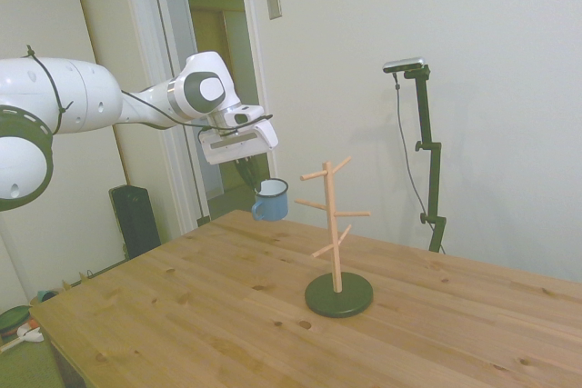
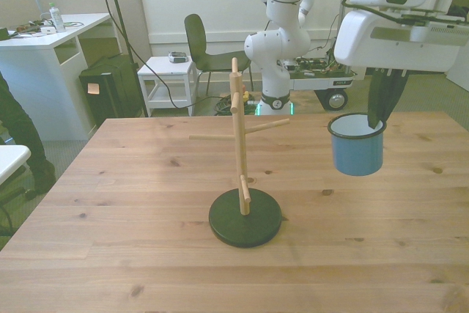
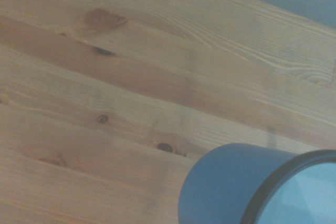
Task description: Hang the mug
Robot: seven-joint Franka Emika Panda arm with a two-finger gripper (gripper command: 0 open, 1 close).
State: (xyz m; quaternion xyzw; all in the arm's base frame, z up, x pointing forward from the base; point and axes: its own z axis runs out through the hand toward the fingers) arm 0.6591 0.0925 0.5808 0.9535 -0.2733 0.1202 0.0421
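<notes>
Here you see the mug [image 2: 357,144] hanging upright in the air, well clear of the surface [image 2: 146,203], level with the rack's [image 2: 239,152] upper pegs and off to the front view's right of it. Your claw [image 2: 384,100] is clamped on the mug's rim, fingers pointing down from above.

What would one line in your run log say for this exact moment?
stage: carrying | gripper: shut on mug rim | mug: upright, clear of table | peg tree: pegs bare, at front view's left of mug
</notes>
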